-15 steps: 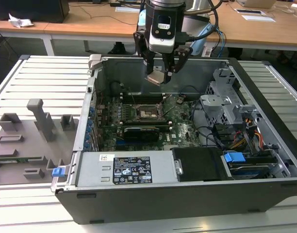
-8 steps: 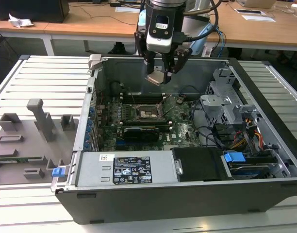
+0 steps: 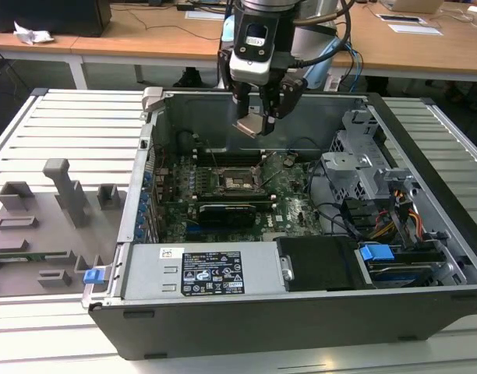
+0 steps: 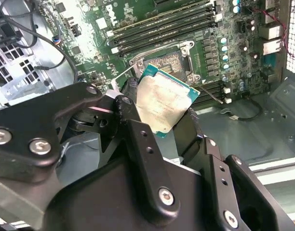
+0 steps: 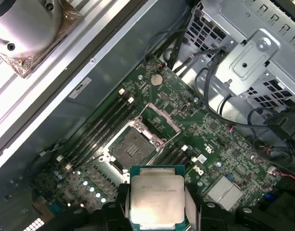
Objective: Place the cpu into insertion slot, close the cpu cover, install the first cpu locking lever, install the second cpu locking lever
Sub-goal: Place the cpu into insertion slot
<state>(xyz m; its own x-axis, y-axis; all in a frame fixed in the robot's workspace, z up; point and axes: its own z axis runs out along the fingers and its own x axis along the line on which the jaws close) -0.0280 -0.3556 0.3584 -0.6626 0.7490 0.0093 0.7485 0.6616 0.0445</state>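
The cpu (image 5: 157, 198) is a flat square chip, pale silver on top with a green rim. The gripper (image 3: 262, 113) clamps it by two opposite edges, its fingers narrowed onto it. In the exterior view the arm hangs from the top middle of the frame, holding the cpu tilted above the insertion slot (image 3: 240, 181) and well apart from it. The cpu cover (image 5: 159, 119) stands open.

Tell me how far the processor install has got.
Done: the gripper is shut on the cpu, held over the open computer case. In hand: the cpu hangs above the motherboard, short of the insertion slot. Left: the slot is empty and the cpu cover stands open, so seating, closing and both levers are not yet done.
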